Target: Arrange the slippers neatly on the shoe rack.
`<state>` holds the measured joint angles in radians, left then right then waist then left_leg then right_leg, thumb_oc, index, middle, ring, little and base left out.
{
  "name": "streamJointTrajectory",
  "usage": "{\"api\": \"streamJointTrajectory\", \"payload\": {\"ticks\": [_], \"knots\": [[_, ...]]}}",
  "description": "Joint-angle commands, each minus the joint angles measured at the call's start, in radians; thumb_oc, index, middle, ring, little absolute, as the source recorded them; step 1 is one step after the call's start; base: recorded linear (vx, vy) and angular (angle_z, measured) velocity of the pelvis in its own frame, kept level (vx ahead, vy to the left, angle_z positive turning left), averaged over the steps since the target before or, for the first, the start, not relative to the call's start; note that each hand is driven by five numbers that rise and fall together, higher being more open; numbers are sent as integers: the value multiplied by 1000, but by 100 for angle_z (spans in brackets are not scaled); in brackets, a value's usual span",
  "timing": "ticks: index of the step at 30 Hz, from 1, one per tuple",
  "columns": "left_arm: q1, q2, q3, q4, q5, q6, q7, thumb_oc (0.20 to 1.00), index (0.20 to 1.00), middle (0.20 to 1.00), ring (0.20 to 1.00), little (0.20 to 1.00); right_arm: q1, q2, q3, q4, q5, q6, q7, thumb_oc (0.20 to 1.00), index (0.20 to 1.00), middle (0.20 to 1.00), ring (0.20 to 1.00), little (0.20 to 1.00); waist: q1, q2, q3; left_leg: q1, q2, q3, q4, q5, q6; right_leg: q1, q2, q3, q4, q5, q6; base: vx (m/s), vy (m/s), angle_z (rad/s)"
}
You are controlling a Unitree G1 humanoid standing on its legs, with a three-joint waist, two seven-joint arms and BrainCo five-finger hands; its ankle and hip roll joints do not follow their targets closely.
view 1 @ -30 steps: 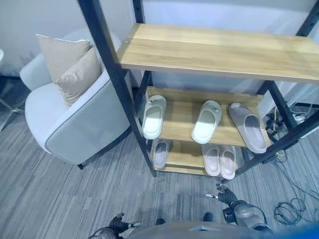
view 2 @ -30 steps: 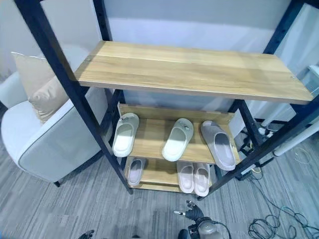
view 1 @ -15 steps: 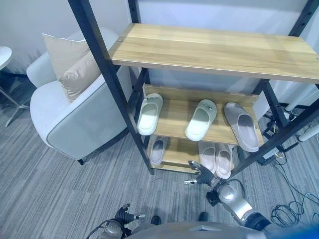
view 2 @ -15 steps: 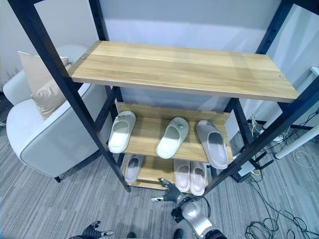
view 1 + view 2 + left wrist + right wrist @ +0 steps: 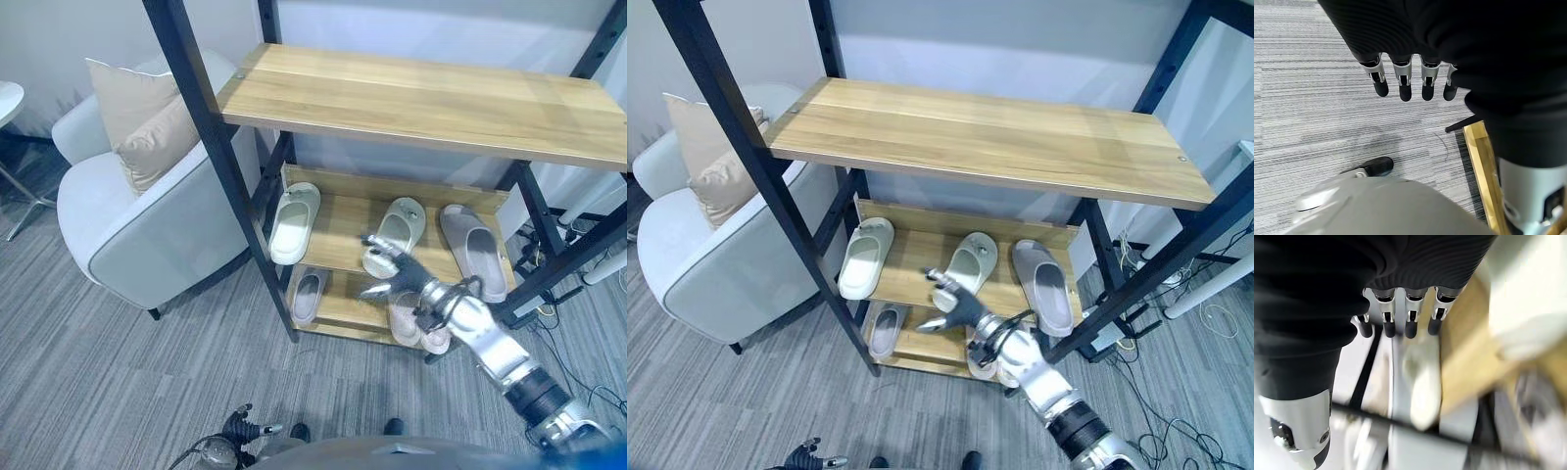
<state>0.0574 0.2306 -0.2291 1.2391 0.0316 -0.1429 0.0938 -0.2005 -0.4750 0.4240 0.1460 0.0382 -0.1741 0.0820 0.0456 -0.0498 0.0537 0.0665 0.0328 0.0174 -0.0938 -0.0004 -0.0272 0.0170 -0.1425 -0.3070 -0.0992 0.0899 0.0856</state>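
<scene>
While three slippers lie on the middle shelf (image 5: 343,230) of the shoe rack (image 5: 211,147), only the outer two sit roughly square: the pale green slipper at left (image 5: 294,222) and the grey slipper at right (image 5: 473,249) point toward the back, whereas the pale green slipper in the middle (image 5: 395,236) is angled, its heel at the shelf's front edge. On the bottom shelf (image 5: 345,305) a small grey slipper (image 5: 310,298) lies alone at left and a pinkish pair (image 5: 982,354) lies at right, partly hidden by the arm. The right hand (image 5: 397,275) hovers in front of the middle shelf with its fingers spread and holding nothing, just before the heel of the angled slipper and apparently not touching it; its wrist view shows straight fingers (image 5: 1411,328) above a pale slipper. The left hand (image 5: 1410,83) hangs low over the carpet (image 5: 118,382), fingers relaxed and straight. Judged from this pose, the likely risk is that an off-centre push would spin the angled slipper into the grey one or knock it off the front edge; the black upright could also obstruct the arm. An armchair (image 5: 147,235) with cushions (image 5: 137,122) stands left of the rack.
</scene>
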Motion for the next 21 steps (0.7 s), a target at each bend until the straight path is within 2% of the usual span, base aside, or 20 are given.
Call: {"api": "streamJointTrajectory", "payload": {"ticks": [1,2,5,8,10,21], "knots": [[-47,-39,-30,65,28,-28,17,1000,1000,1000,1000,1000,-63,9,-26,-5,-136,-80,-138,1000,1000,1000,1000,1000,10,4,15,-23,58,37,7,-26,-48,83,-46,-17,12,-92,81,43,-22,1],[-45,-36,-34,64,33,-27,21,1000,1000,1000,1000,1000,-71,12,-78,43,-122,-69,-176,1000,1000,1000,1000,1000,14,6,16,-28,57,31,7,-24,-48,82,-46,-23,12,-93,80,0,0,0],[-46,-32,-40,68,24,-23,19,1000,1000,1000,1000,1000,-123,16,-115,128,-108,-50,-233,1000,1000,1000,1000,1000,20,7,19,-41,51,25,7,-19,-48,75,-47,-29,12,-90,80,15,-13,7],[-48,-26,-45,50,18,-30,24,1000,1000,1000,1000,1000,-194,-47,-136,230,-182,-34,-295,1000,1000,1000,1000,1000,31,8,31,-71,48,12,7,-9,-50,57,-47,-40,12,-88,81,0,-12,15],[-65,-26,-67,42,3,-38,24,1000,1000,1000,1000,1000,-274,-86,-111,351,-202,-16,-325,1000,1000,1000,1000,1000,43,9,50,-122,41,-4,7,10,-56,19,-49,-57,12,-80,82,-3,-1,21],[-118,-24,-121,14,-36,-59,44,1000,1000,1000,1000,1000,-444,-100,-56,565,-157,-1,-376,1000,1000,1000,1000,1000,78,4,95,-245,26,-48,7,45,-65,-70,-59,-85,12,-65,85,-5,19,12]]}}
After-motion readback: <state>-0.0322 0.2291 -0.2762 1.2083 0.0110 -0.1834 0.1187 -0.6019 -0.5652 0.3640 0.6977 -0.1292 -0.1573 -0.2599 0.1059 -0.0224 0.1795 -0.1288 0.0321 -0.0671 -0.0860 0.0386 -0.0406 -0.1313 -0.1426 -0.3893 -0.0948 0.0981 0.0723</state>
